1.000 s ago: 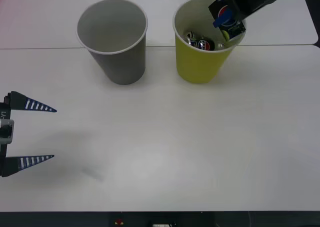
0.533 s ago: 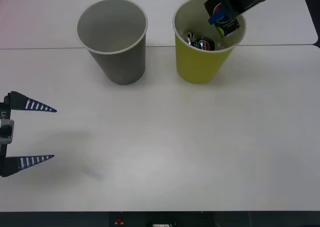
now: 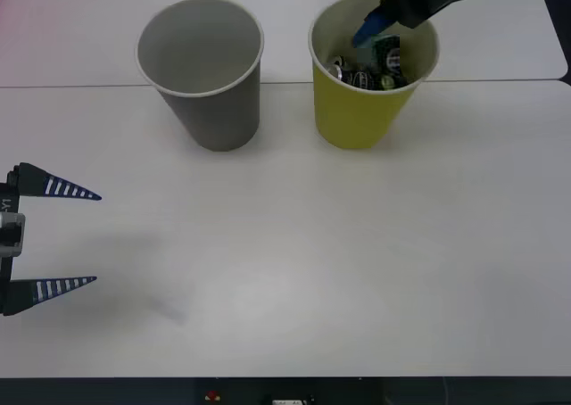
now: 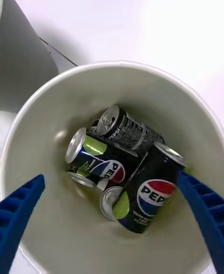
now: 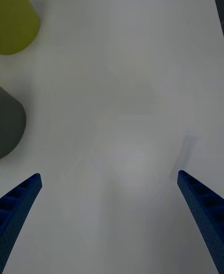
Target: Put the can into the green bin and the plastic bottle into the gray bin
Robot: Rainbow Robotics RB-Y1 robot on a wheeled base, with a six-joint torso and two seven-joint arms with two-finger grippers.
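My left pincer [image 3: 94, 237] rests at the table's [image 3: 312, 244] nine o'clock edge, fingers spread wide, empty. The gray bin [image 3: 203, 75] stands at eleven o'clock, the green bin [image 3: 361, 106] beside it at one. My right pincer [image 4: 112, 208] hangs tilted over the green bin's mouth, fingers wide apart, gripping nothing. The can [image 4: 149, 195] lies inside among other cans.

Can [image 4: 150, 195] now released into green bin [image 3: 357, 111].
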